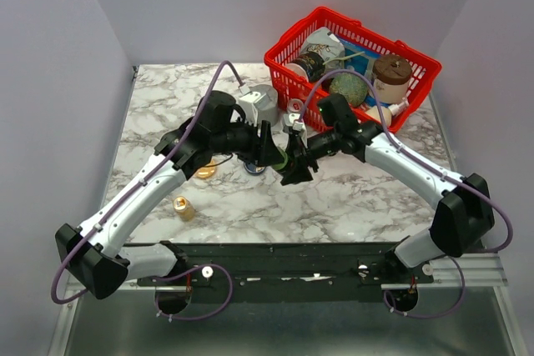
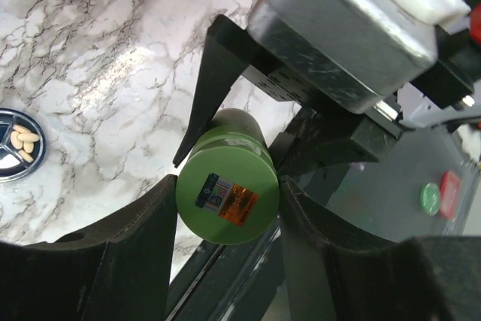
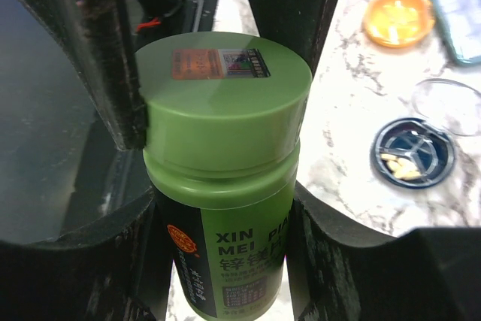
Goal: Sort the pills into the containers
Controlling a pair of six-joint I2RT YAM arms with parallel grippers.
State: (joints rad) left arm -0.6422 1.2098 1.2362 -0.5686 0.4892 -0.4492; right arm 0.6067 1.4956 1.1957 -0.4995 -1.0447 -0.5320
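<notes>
A green pill bottle (image 1: 282, 158) hangs in the air between both grippers over the middle of the table. My left gripper (image 2: 227, 183) is shut on its stickered cap (image 2: 227, 195). My right gripper (image 3: 224, 202) is shut on the labelled body of the bottle (image 3: 233, 246). The dark blue dish (image 3: 412, 153) holds a few pale pills and lies on the marble below; it also shows in the left wrist view (image 2: 16, 144). The orange dish (image 3: 397, 19) holds yellowish pills and lies left of it in the top view (image 1: 205, 171).
A red wire basket (image 1: 415, 89) full of jars stands at the back right. A small gold bottle (image 1: 183, 208) stands at the front left. A clear round lid (image 3: 447, 107) and a blue-grey tray (image 3: 458, 13) lie near the dishes.
</notes>
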